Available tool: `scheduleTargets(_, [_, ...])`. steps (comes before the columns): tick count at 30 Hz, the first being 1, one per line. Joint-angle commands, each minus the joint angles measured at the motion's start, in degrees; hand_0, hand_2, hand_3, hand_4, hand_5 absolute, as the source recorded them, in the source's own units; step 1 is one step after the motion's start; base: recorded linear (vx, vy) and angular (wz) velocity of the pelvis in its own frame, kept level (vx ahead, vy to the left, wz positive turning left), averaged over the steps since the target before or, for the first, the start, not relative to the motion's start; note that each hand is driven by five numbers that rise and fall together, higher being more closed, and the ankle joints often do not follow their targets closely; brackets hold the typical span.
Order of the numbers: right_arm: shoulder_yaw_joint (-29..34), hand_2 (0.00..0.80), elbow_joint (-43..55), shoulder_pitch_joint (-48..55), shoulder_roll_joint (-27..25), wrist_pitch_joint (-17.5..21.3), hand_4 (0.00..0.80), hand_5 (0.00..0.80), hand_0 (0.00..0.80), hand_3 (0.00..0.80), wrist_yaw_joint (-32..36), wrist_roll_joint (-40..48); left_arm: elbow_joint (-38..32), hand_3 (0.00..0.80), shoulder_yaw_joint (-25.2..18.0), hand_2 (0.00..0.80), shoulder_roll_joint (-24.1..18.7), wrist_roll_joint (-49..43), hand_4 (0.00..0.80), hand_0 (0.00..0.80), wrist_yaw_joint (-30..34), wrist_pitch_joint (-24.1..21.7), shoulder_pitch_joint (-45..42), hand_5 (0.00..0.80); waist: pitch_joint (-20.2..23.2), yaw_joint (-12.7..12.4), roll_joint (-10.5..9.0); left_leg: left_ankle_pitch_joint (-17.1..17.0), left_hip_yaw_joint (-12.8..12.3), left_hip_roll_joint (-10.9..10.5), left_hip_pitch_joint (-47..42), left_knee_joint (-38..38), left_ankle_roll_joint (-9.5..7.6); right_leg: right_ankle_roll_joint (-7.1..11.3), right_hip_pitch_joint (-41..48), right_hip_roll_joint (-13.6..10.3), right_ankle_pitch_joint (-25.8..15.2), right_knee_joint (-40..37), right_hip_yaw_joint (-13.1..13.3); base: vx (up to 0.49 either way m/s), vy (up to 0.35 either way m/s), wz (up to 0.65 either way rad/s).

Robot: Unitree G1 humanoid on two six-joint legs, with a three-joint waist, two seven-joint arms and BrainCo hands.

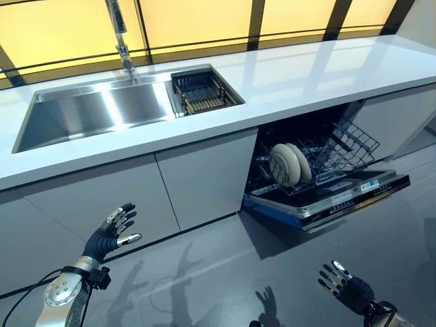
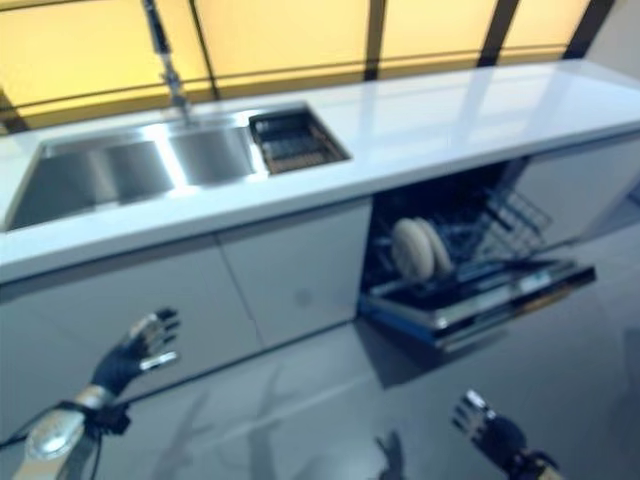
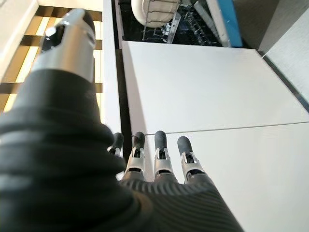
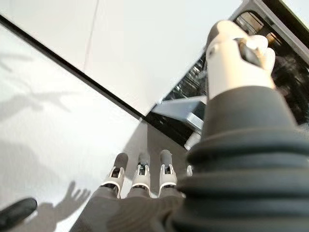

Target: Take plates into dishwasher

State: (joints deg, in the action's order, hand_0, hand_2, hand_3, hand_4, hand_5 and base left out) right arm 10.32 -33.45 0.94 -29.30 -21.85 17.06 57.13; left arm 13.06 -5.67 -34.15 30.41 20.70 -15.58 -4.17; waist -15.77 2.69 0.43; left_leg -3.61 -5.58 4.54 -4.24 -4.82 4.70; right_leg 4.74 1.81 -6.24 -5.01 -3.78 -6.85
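Two white plates stand on edge in the lower rack of the open dishwasher, under the counter at the right. My left hand hangs low at the left, in front of the cabinet doors, open with fingers spread and holding nothing. My right hand is low at the right, in front of the dishwasher door, open and empty too. In the left wrist view the plates show far past my straight fingers.
A white counter runs across, with a steel sink, a tap and a dark drain basket. The dishwasher door lies folded down over the grey floor. White cabinet doors stand beside it.
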Motion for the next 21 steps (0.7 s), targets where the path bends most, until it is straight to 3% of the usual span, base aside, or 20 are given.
scheduleTargets(1, [-1.09, 0.000, -3.24, -7.84, -0.45, 0.42, 0.000, 0.000, 0.000, 0.000, -2.53, 4.18, -5.20, 0.000, -1.30, 0.000, -1.11, 3.38, 0.000, 0.000, -1.39, -4.26, 3.27, 0.000, -1.24, -1.84, -1.24, 6.06, 2.07, -0.37, -1.08, 4.10, -3.21, 3.75, -9.91, -4.79, -4.34, 6.23, 1.37, -0.052, -0.044, 0.05])
scheduleTargets(10, [-4.46, 0.000, -6.56, -17.35, -2.60, 6.58, 0.000, 0.000, 0.000, 0.000, -8.03, 5.36, -8.66, 0.000, 2.53, 0.000, -1.64, 4.68, 0.000, 0.000, -3.69, -6.40, 4.08, 0.000, -6.15, -4.22, 1.52, 3.50, 3.39, -0.09, 3.36, 2.88, -2.56, 2.91, -12.73, -4.72, -3.53, 7.74, -0.63, -0.066, -0.070, 0.17])
scheduleTargets(21, [-1.89, 0.000, -19.45, -26.68, -10.04, 9.75, 0.000, 0.000, 0.000, 0.000, -14.37, 5.19, -11.19, 0.000, 5.17, 0.000, -3.04, 5.92, 0.000, 0.000, -6.34, -7.83, 6.66, 0.000, -9.17, -5.67, 3.99, 0.56, 3.58, -0.19, 7.85, 0.86, -1.44, 1.46, -14.27, -4.09, -2.73, 6.81, -2.72, -0.066, -0.054, 0.12])
